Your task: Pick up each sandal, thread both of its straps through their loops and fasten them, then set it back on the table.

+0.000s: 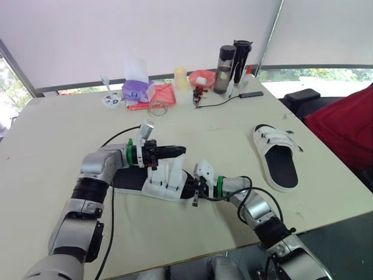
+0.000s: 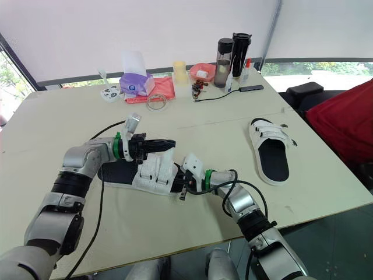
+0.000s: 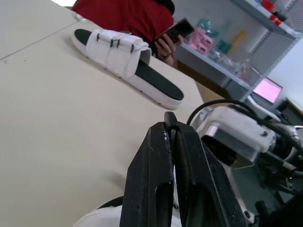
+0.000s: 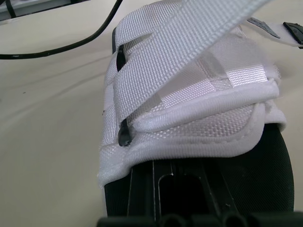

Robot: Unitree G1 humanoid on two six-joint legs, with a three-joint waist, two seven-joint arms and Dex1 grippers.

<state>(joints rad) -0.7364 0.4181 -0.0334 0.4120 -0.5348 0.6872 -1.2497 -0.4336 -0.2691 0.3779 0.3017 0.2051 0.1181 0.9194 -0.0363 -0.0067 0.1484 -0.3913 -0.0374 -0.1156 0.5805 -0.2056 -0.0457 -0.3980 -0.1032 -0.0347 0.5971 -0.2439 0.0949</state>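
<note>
The near sandal [image 1: 162, 182] lies flat on the table [image 1: 58, 128] close in front of the robot, between the two arms. Its white upper sits directly beneath the left claw [image 1: 179, 150]. That claw points across toward the robot's right just above the upper, and its two black fingers are pinched together on the end of one strap [image 4: 189, 42] - the strap rises taut and slanting off the upper toward it. The right claw [image 1: 191, 189] is pressed against the open end of the same sandal, low on the black sole and tucked under the edge of the white upper; whether it is gripping cannot be told. The second sandal [image 1: 277, 154] lies well apart at the robot's right on the table - sole down, both straps across its upper.
</note>
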